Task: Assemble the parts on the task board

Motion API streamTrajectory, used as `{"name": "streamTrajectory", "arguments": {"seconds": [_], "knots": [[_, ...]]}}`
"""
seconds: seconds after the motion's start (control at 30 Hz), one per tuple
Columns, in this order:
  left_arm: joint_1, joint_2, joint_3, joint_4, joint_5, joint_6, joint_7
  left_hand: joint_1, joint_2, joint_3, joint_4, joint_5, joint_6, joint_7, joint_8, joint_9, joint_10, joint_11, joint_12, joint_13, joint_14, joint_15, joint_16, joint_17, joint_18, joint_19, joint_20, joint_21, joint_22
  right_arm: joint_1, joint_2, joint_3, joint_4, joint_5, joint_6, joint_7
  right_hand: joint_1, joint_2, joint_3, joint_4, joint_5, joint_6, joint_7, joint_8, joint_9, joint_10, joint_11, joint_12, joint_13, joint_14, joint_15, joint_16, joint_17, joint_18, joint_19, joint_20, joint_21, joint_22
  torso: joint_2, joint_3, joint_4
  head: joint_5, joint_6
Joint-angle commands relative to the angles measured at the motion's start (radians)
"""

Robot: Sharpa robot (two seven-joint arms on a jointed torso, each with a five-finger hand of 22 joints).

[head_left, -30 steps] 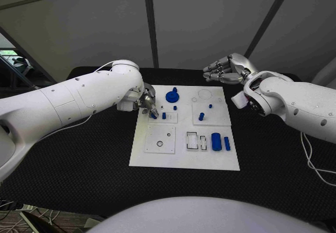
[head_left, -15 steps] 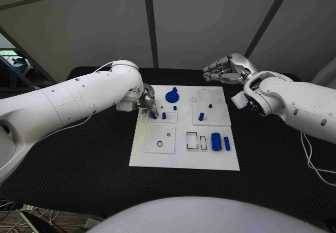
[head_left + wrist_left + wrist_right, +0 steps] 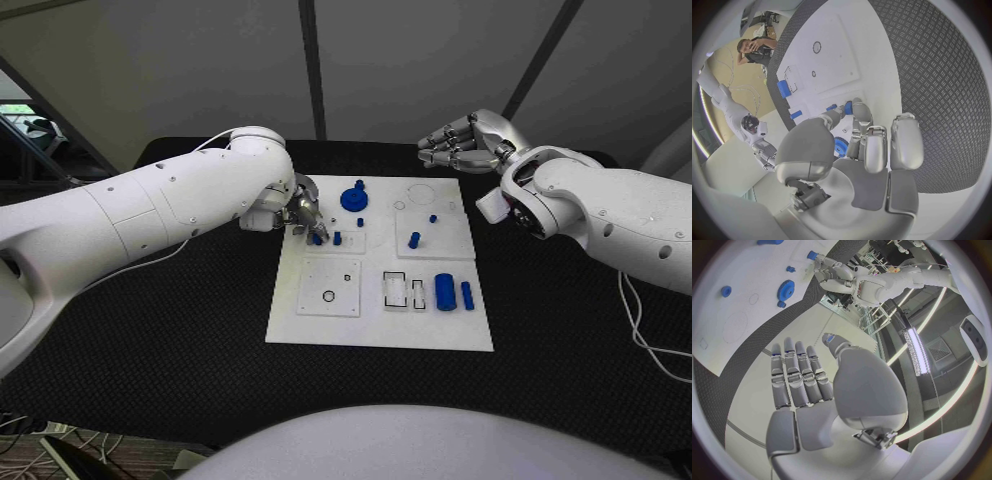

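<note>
The white task board lies in the middle of the black table. My left hand hangs over the board's left edge and pinches a small blue peg between thumb and a finger, close above the plate. Another short peg stands just beside it. A blue gear sits at the board's far side, and a peg stands in the right block. A thick blue cylinder and a thin one lie at the right. My right hand hovers beyond the far right corner, fingers stretched, holding nothing.
A raised white block with a round hole lies on the board's near left. Rectangular slots sit beside the cylinders. Black table surrounds the board on all sides.
My left hand has shifted only slightly over the board's left edge, still pinching the peg. The right hand has not moved.
</note>
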Motion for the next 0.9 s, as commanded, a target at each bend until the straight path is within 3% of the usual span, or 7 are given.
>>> {"name": "streamTrajectory", "arguments": {"seconds": [0.03, 0.47, 0.9], "knots": [[-0.003, 0.000, -0.003, 0.001, 0.006, -0.004, -0.011, -0.012, -0.002, -0.008, 0.003, 0.000, 0.011, 0.000, -0.004, 0.001, 0.001, -0.005, 0.007, 0.003, 0.091, -0.008, 0.006, 0.228, -0.076, 0.030, -0.004, 0.003, 0.136, 0.002, 0.001, 0.001, 0.000, -0.001, 0.006, 0.005, 0.000, 0.007, -0.007, 0.000, 0.002, -0.006, 0.001, -0.004, 0.000, -0.007, 0.001, 0.006, 0.000, -0.009, 0.000, -0.002, -0.001, 0.007, 0.007, 0.002, -0.004, 0.000, 0.001, 0.0003, 0.0002, 0.000, 0.000], [-0.004, -0.005, -0.002, 0.001, 0.007, -0.022, -0.010, -0.045, 0.002, -0.032, 0.025, -0.003, 0.020, -0.001, -0.006, 0.004, 0.005, -0.006, 0.013, 0.009, 0.091, -0.009, 0.007, 0.229, -0.077, 0.031, -0.006, 0.005, 0.138, 0.002, 0.001, 0.001, -0.001, -0.001, 0.007, 0.005, 0.000, 0.007, -0.008, 0.000, 0.003, -0.006, 0.002, -0.004, 0.000, -0.008, 0.001, 0.006, 0.000, -0.010, 0.000, -0.002, -0.002, 0.007, 0.008, 0.002, -0.005, 0.000, 0.000, 0.0003, 0.0005, -0.001, 0.000], [-0.003, -0.014, 0.003, 0.007, 0.007, -0.030, -0.010, -0.094, -0.002, -0.134, 0.062, -0.006, 0.029, -0.001, -0.013, 0.010, 0.006, -0.005, 0.021, 0.017, 0.091, -0.009, 0.007, 0.229, -0.077, 0.033, -0.006, 0.005, 0.142, 0.002, 0.000, 0.001, -0.001, -0.001, 0.007, 0.005, 0.000, 0.007, -0.008, 0.000, 0.003, -0.006, 0.002, -0.004, 0.000, -0.008, 0.001, 0.006, 0.000, -0.010, 0.000, -0.002, -0.002, 0.007, 0.008, 0.002, -0.005, 0.000, 0.000, 0.0005, 0.0007, -0.001, 0.000]]}}
